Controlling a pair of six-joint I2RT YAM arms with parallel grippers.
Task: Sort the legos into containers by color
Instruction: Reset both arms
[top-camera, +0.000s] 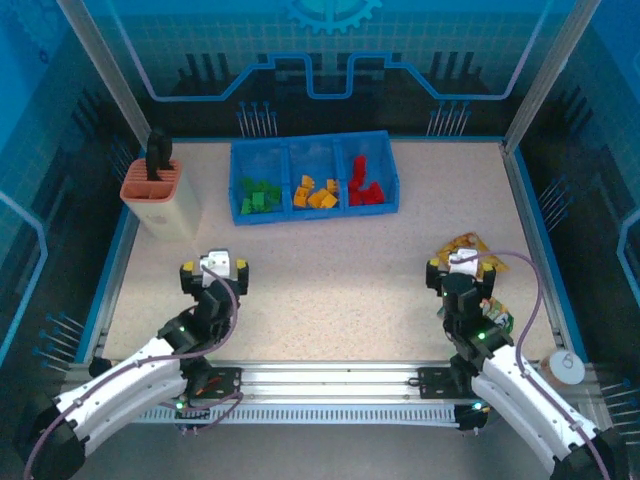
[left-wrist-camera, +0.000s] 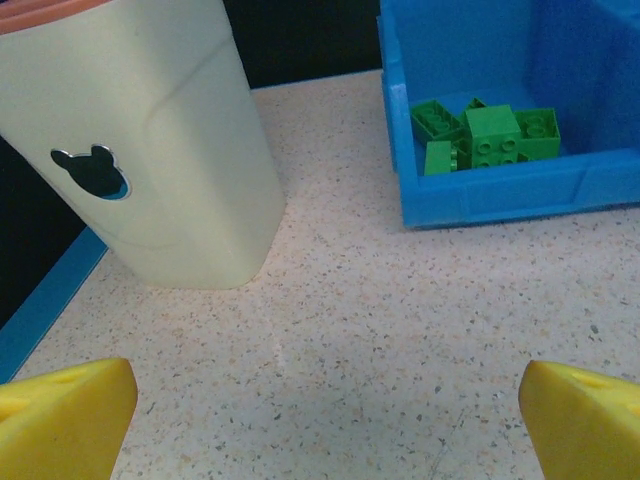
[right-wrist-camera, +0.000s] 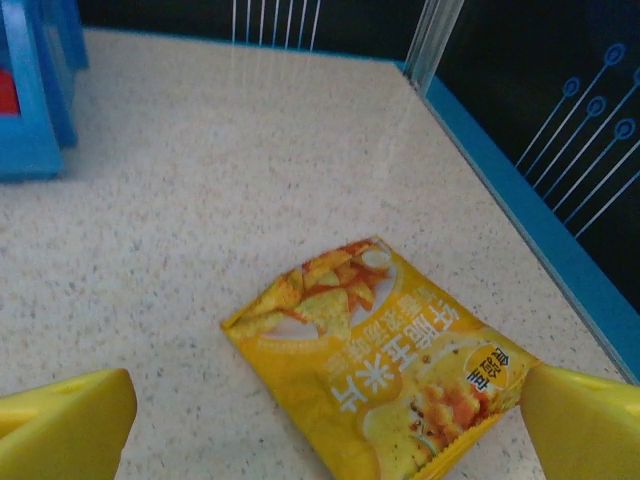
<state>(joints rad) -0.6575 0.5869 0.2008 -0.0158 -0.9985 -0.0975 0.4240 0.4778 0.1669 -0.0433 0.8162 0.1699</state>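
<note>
We are seeing legos (top-camera: 315, 193) lying colour-sorted in upper-centre containers (top-camera: 320, 213), left hand (top-camera: 213, 267) and right hand (top-camera: 462, 263) gaping wide, holding nothing.

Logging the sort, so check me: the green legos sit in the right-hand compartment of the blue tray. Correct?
Not quite. The green legos sit in the left-hand compartment of the blue tray, as the top external view shows; the right-hand one holds red legos.
</note>
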